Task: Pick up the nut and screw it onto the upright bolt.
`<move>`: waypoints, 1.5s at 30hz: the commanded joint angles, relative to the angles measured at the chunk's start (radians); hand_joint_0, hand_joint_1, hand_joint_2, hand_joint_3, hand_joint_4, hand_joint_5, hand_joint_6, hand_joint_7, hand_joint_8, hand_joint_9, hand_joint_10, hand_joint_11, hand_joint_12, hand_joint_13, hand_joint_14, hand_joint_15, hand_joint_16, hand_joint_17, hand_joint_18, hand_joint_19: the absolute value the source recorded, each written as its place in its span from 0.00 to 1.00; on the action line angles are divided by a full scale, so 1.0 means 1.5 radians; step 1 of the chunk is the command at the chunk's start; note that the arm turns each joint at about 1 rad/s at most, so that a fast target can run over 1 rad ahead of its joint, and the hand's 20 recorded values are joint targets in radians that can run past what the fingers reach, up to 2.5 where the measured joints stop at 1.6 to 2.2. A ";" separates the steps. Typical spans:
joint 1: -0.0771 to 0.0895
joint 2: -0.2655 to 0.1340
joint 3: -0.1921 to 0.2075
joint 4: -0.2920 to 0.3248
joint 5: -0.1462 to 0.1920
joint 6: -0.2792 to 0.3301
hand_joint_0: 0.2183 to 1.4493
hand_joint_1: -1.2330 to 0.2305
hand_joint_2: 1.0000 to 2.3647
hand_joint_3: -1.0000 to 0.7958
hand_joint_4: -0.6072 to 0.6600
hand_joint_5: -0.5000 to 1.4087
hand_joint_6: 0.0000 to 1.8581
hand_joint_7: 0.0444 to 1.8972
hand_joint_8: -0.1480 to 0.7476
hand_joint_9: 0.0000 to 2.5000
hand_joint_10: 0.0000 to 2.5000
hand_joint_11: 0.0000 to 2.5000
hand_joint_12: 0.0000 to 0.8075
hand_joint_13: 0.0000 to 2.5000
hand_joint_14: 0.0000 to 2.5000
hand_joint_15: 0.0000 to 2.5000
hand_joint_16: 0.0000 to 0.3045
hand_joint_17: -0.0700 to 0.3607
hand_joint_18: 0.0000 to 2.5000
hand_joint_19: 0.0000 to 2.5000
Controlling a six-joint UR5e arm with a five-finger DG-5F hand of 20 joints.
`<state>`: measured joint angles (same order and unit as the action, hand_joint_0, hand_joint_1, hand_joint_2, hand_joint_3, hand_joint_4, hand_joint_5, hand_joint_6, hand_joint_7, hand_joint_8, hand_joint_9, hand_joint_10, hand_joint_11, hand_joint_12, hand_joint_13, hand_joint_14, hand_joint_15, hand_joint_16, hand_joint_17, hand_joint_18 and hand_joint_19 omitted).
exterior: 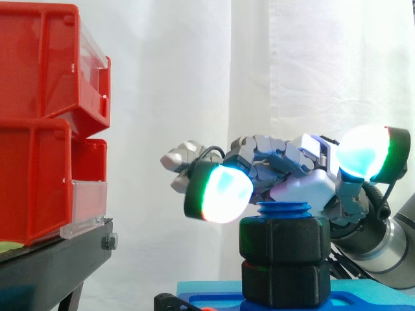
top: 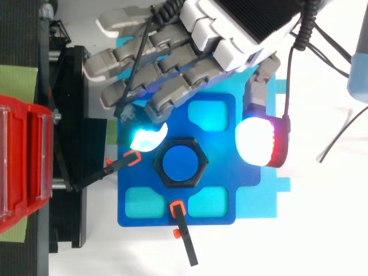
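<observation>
White curtain (exterior: pixel 259 65) | red bins (exterior: pixel 39 123) left | nut (exterior: pixel 282 240) on bolt (top: pixel 181 164) | robot hand (top: pixel 230 34) spread, empty

Red bins (exterior: pixel 39 123) wall the left; space above the nut (exterior: pixel 282 240) lies free.

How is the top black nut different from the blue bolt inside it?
The top nut is black; the bolt is blue. The nut has six flat sides; the bolt looks round from above. The nut is wider and rings the bolt, whose tip pokes out above it. Both stand upright, centred together.
</observation>
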<state>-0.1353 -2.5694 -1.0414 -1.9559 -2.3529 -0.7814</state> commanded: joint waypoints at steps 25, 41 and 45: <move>0.021 0.000 -0.017 -0.006 0.023 -0.006 0.18 0.95 0.00 0.28 0.59 0.16 0.27 0.35 0.35 0.00 0.00 0.00 0.40 0.00 0.00 0.00 0.15 0.40 0.00 0.00; 0.010 0.000 -0.029 -0.002 0.016 -0.006 0.19 0.90 0.00 0.28 0.65 0.18 0.27 0.49 0.41 0.06 0.00 0.00 0.40 0.00 0.00 0.00 0.14 0.38 0.00 0.00; 0.008 0.000 -0.030 -0.001 0.016 -0.005 0.19 0.89 0.00 0.28 0.67 0.19 0.27 0.52 0.42 0.08 0.00 0.00 0.39 0.00 0.00 0.00 0.14 0.38 0.00 0.00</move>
<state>-0.1198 -2.5695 -1.0853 -1.9579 -2.3281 -0.7897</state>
